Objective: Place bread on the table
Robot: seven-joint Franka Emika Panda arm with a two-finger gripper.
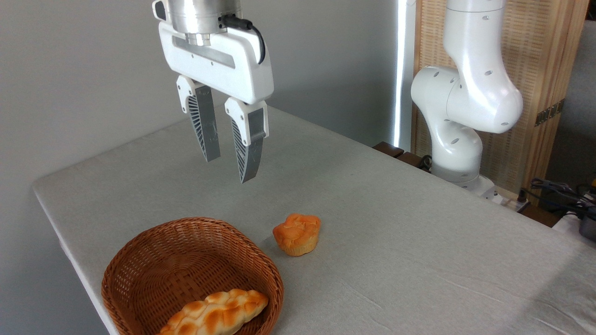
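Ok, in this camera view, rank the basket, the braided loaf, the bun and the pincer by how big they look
1. Basket
2. Pincer, though it hangs nearer the camera, so that is unsure
3. Loaf, partly cut off by the frame
4. Bun

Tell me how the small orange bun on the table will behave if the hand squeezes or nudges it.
The bun looks puffy, so it would probably give under a squeeze and feel light. It sits on a paler, flatter base on the table, so a nudge should slide it rather than roll it. Its knotted top may make the grip uneven.
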